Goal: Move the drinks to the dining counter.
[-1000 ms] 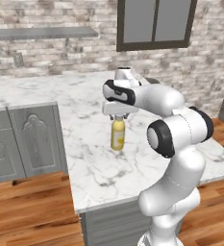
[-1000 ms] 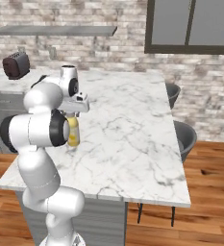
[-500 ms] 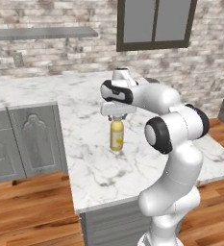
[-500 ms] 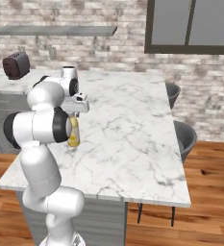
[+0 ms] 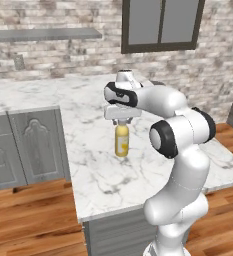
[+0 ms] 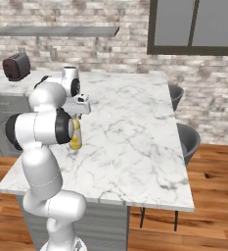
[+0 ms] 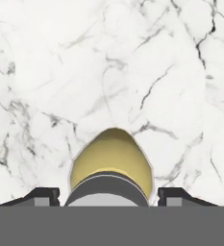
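A small yellow bottle [image 5: 121, 142] with a grey cap stands upright on the dining counter [image 5: 103, 175], a white veined marble slab, near its left side. My gripper [image 5: 121, 120] points straight down over the bottle and is open around its cap. From the right base view the bottle [image 6: 76, 137] shows partly behind my forearm, under the gripper [image 6: 79, 113], on the counter [image 6: 135, 127]. Looking down the hand, the bottle's shoulder [image 7: 111, 158] and cap sit between the two dark fingertips of the gripper [image 7: 108, 197], with marble [image 7: 132, 57] below.
Grey panelled cabinets [image 5: 23, 145] under a worktop adjoin the counter's left. A dark toaster [image 6: 16, 66] stands on that worktop. Two grey stools [image 6: 186, 139] line the counter's right side. A shelf [image 5: 43, 34] hangs on the brick wall.
The arm's elbow has shifted a little toward the bottle. The gripper and the bottle have stayed almost in place on the counter.
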Robot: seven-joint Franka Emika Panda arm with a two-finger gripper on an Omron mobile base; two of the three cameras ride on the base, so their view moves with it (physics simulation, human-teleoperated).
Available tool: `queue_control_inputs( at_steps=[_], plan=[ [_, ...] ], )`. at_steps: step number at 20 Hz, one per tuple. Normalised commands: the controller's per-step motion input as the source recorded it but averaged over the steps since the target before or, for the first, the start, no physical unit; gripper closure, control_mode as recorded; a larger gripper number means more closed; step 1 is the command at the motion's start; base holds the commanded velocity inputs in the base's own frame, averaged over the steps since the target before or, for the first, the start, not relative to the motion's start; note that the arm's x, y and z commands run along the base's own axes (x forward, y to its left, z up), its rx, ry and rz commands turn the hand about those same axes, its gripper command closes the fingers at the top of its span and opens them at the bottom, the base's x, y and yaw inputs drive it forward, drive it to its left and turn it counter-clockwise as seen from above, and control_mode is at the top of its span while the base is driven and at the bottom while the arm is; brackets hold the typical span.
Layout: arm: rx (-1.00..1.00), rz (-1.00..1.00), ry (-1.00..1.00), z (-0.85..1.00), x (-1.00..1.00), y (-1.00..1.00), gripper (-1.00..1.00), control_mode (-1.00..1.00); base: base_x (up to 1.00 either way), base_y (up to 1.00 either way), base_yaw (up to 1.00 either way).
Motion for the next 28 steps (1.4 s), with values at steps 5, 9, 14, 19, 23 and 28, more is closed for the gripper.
queue_control_inputs(
  at_steps=[5,9,14,19,23,28],
  plan=[
    [0.0,0.0,0.0,0.07,0.0,0.0,-1.0,-1.0,0.0,0.0,0.0],
    [0.0,0.0,0.0,0.35,-0.01,0.0,-1.0,-1.0,0.0,0.0,0.0],
    [0.0,0.0,0.0,0.48,-0.16,-0.05,-1.0,-1.0,0.0,0.0,0.0],
    [0.0,0.0,0.0,0.4,-0.48,-0.28,-1.0,-1.0,0.0,0.0,0.0],
    [0.0,0.0,0.0,0.22,-0.81,-0.49,-1.0,-1.0,0.0,0.0,0.0],
    [0.0,0.0,-0.01,0.16,-0.87,-0.49,-1.0,-1.0,0.0,0.0,0.0]
  ],
)
